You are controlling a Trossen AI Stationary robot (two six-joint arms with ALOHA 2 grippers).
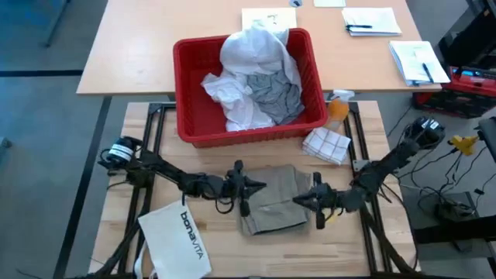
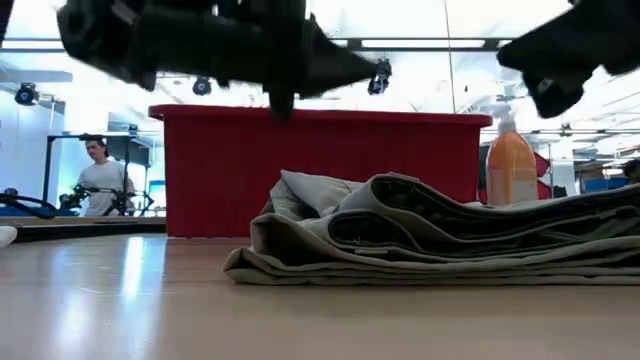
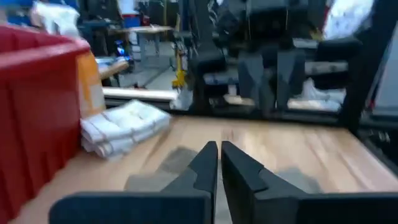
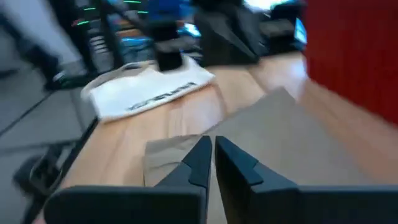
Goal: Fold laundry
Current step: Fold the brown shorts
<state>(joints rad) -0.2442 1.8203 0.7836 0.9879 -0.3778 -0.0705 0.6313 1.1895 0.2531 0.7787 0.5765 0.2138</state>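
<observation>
Desk [image 1: 364,232]: light wood, carrying the bin, the garments and both arms.
Red bin [image 1: 194,116]: at the desk's far side, holding a white shirt [image 1: 252,50] heaped over a grey T-shirt [image 1: 277,93].
Khaki-tan piece [image 1: 273,200]: folded in flat layers on the desk in front of the bin, between the two end effectors.
White bag [image 1: 177,239]: printed "bonavita", flat near the desk's front left corner.
Checked cloth [image 1: 327,145]: folded, beside the bin's right front corner.
Orange bottle [image 2: 512,165]: just right of the bin.
Left end effector [image 1: 246,187]: above the khaki piece's left edge, fingers pressed together, holding nothing.
Right end effector [image 1: 304,200]: above its right edge, fingers likewise together and empty.
</observation>
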